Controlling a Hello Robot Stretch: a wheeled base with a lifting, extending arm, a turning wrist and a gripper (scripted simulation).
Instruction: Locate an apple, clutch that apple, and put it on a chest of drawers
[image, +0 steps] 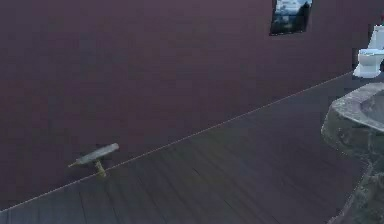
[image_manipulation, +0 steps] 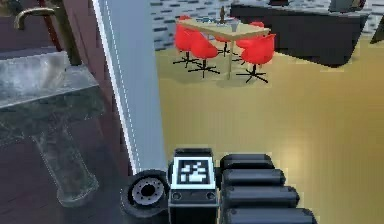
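Note:
The arm's dark segmented bar (image_manipulation: 250, 190) lies drawn in along the arm side view's bottom edge, with a white marked square (image_manipulation: 195, 172) at its end. Left of the square sits the gripper's dark round body (image_manipulation: 150, 193). Its far end cannot be made out, so I cannot tell whether it holds anything. Small dark items that I cannot name stand on a wooden table (image_manipulation: 222, 28) in the far room.
A stone pedestal sink (image: 358, 128) stands at the forward view's right and, with its curved faucet (image_manipulation: 50, 22), at the arm side view's left (image_manipulation: 45, 100). A toilet (image: 370, 55), a wall picture (image: 291, 15) and a small stick-like thing (image: 95, 157) are ahead. Past a pale door frame (image_manipulation: 125, 80) stand red chairs (image_manipulation: 200, 45) and long dark furniture (image_manipulation: 310, 30).

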